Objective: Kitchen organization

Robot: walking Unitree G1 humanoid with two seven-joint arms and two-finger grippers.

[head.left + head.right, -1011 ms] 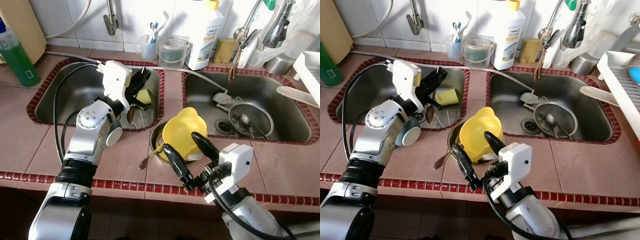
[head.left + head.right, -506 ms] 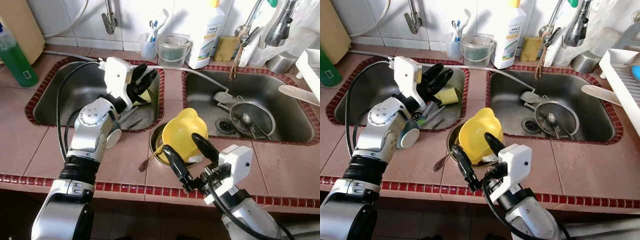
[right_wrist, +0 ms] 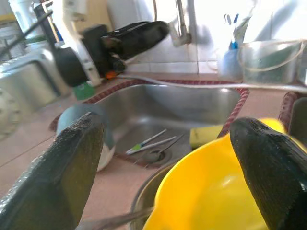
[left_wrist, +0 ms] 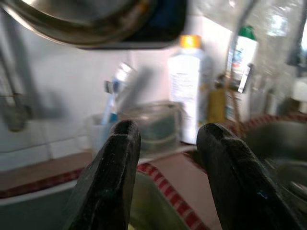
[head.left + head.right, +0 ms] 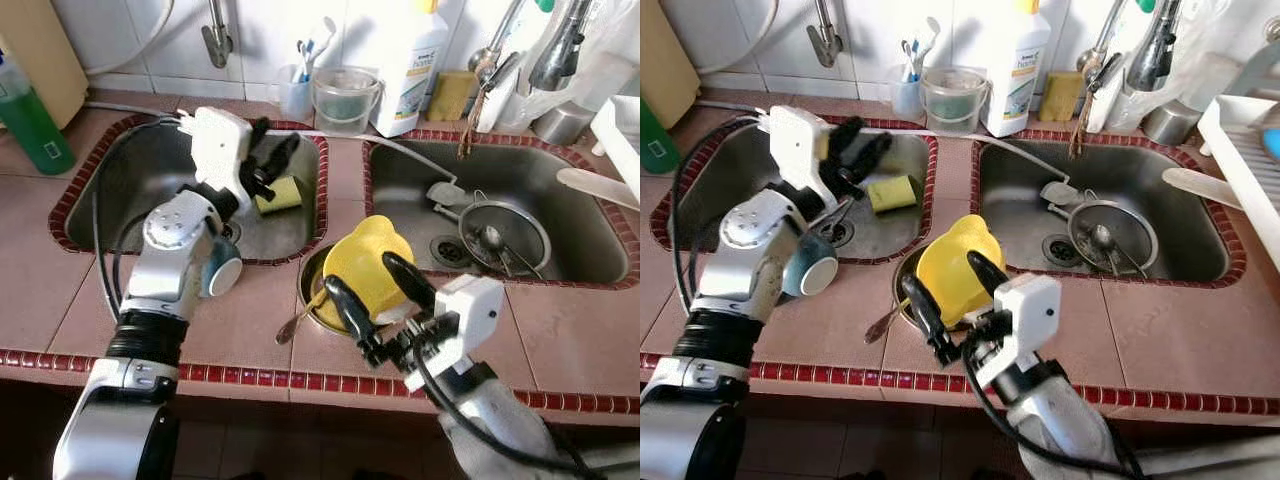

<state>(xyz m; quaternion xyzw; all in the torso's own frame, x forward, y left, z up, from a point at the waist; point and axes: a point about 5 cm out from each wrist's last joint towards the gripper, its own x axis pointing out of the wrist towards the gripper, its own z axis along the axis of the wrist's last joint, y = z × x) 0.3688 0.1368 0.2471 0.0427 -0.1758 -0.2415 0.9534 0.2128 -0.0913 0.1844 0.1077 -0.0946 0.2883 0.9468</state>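
Observation:
A yellow plastic bowl [image 5: 368, 268] rests tilted inside a steel bowl [image 5: 308, 290] on the tiled counter between two sinks. A spoon [image 5: 293, 323] sticks out of the steel bowl toward me. My right gripper [image 5: 368, 298] is open at the near side of the yellow bowl [image 3: 216, 201], one finger on each side, nothing gripped. My left gripper [image 5: 266, 160] hangs open and empty over the left sink [image 5: 130, 190], high above a yellow sponge [image 5: 281, 193]. Utensils [image 3: 153, 140] lie on that sink's floor near the drain.
The right sink [image 5: 560, 250] holds a round metal strainer [image 5: 503, 232] and a small scoop. Along the back wall stand a white detergent bottle [image 5: 410, 60], a clear little bucket [image 5: 347, 100], a toothbrush cup [image 5: 297, 95] and a green bottle [image 5: 28, 115]. A dish rack [image 5: 1250, 140] stands at the far right.
My left gripper has shifted slightly over the left sink, uncovering the sponge. My right gripper has stayed open at the yellow bowl.

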